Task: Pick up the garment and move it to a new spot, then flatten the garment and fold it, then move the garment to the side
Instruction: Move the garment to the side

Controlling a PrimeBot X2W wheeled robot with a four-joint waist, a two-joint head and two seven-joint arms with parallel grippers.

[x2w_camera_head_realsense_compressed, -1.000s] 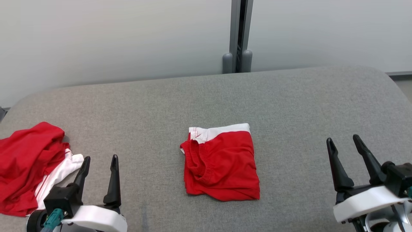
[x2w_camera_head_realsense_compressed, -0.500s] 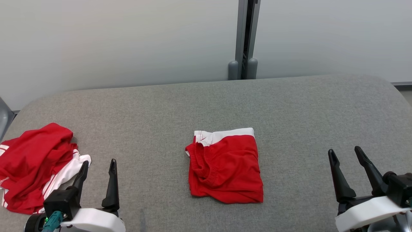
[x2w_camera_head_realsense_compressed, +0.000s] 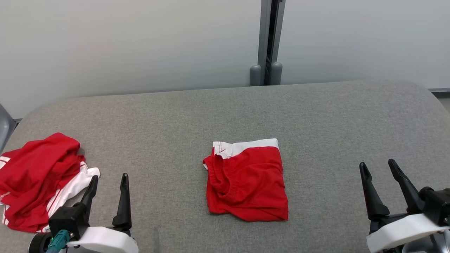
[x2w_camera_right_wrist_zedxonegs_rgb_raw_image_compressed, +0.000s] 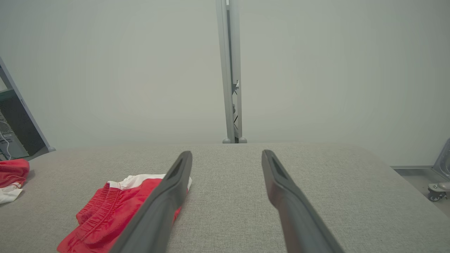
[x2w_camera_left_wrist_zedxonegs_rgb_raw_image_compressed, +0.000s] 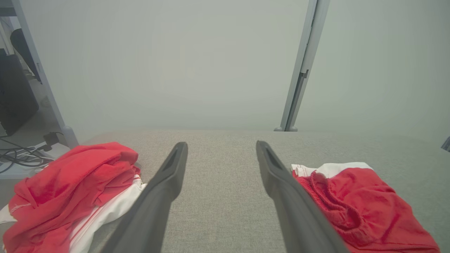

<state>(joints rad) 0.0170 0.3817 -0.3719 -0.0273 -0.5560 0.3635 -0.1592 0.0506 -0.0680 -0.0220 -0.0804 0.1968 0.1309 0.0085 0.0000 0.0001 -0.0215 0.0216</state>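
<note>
left gripper and right gripper hover well above the table, jaws parted, fingers pointing forward.

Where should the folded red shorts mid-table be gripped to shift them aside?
Probably the near edge of the folded shorts, pinched at both corners from the robot's side: the layers' edges stack there, so clamping them together should keep the fold.

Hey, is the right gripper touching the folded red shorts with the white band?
Apart. The head view shows bare grey fabric tabletop between the right gripper and the folded red shorts.
</note>
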